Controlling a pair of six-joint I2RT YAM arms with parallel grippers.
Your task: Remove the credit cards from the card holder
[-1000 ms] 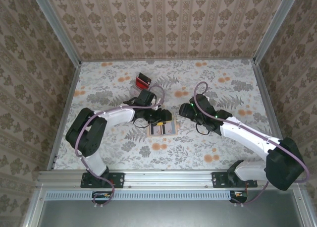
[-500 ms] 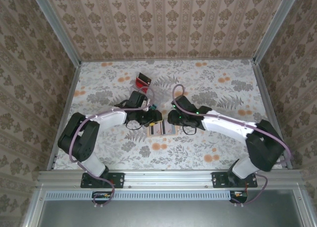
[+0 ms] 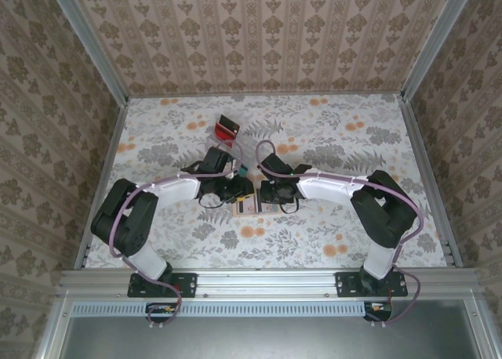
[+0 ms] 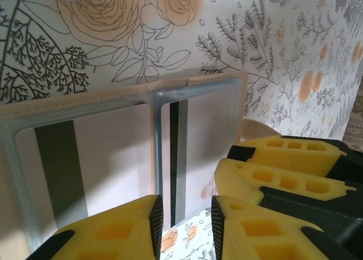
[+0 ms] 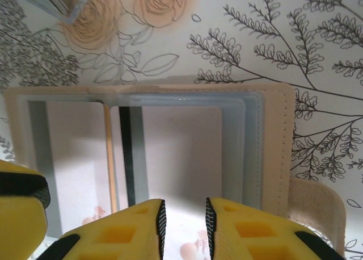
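On the left gripper [image 4: 184, 226], jaws a slit apart, empty; right gripper [image 5: 184, 226] the same, both poised over the card holder [image 5: 278, 146] lying open on the table [image 5: 317, 44]. The credit cards [image 5: 181, 152] sit tucked in its pockets. Best play, surely: one pins the leather, the other slides a card outward.

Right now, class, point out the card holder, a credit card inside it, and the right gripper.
card holder [image 5: 278, 141]: right wrist view, tan stitched edge.
credit card [image 5: 181, 152]: right wrist view, pale face.
right gripper [image 5: 184, 212]: right wrist view, between fingertips.
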